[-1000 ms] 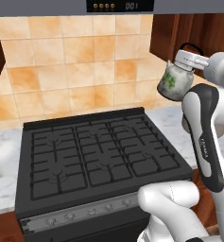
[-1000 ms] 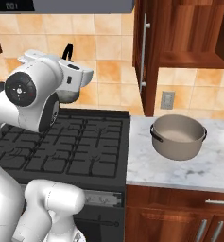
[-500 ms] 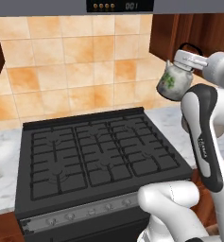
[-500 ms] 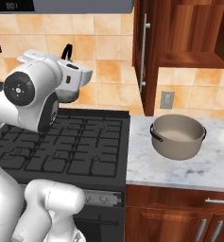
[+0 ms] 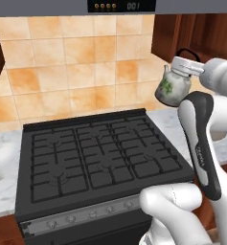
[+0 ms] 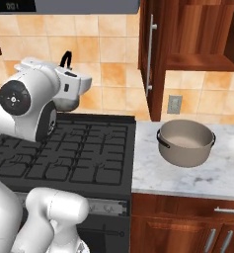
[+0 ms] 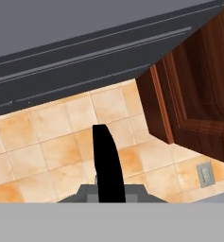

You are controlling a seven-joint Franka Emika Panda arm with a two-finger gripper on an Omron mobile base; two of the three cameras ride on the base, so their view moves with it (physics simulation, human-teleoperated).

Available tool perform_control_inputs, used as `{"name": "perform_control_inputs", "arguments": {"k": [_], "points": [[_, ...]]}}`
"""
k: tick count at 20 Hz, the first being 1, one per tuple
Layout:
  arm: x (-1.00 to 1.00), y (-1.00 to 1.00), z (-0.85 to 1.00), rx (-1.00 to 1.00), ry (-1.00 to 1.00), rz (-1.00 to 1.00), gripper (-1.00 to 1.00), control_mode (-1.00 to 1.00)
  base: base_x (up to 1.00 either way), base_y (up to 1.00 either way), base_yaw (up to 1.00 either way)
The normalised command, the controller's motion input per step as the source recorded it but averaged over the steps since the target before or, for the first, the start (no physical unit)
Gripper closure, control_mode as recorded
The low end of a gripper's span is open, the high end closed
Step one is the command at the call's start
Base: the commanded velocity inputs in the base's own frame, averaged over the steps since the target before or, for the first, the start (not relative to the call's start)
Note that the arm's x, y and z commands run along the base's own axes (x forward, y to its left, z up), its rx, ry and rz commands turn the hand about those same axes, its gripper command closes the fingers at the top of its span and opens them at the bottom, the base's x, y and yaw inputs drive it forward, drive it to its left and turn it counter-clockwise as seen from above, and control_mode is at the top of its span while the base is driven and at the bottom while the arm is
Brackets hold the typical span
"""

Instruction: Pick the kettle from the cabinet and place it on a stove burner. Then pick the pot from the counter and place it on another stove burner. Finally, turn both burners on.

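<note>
The range (image 5: 100,158) is seen at the left, its near right corner covered by the arm. Above its far right edge the kettle (image 5: 172,86) is held in the air, tilted, by the hand (image 5: 187,66); whether the fingers are pressed on its black handle (image 7: 107,163) cannot be told. From the right, the kettle is largely hidden behind the arm. The pot (image 6: 185,142) is seen on the table (image 6: 187,173), right of the range.

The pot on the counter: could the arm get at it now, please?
Probably not yet: the claw already carries the kettle. The pot itself stands open on the counter, with nothing around it.
</note>
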Motion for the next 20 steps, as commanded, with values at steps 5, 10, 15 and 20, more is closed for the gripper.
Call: {"name": "perform_control_inputs", "arguments": {"k": [5, 10, 15, 20], "points": [[0.00, 0.03, -0.22, 0.00, 0.00, 0.00, 1.00, -1.00, 0.00, 0.00, 0.00], [0.01, 0.01, -0.17, 0.00, 0.00, 0.00, 1.00, -1.00, 0.00, 0.00, 0.00], [0.03, 0.00, -0.17, 0.00, 0.00, 0.00, 1.00, -1.00, 0.00, 0.00, 0.00], [0.02, 0.00, -0.24, -0.02, 0.00, 0.00, 1.00, -1.00, 0.00, 0.00, 0.00]]}}
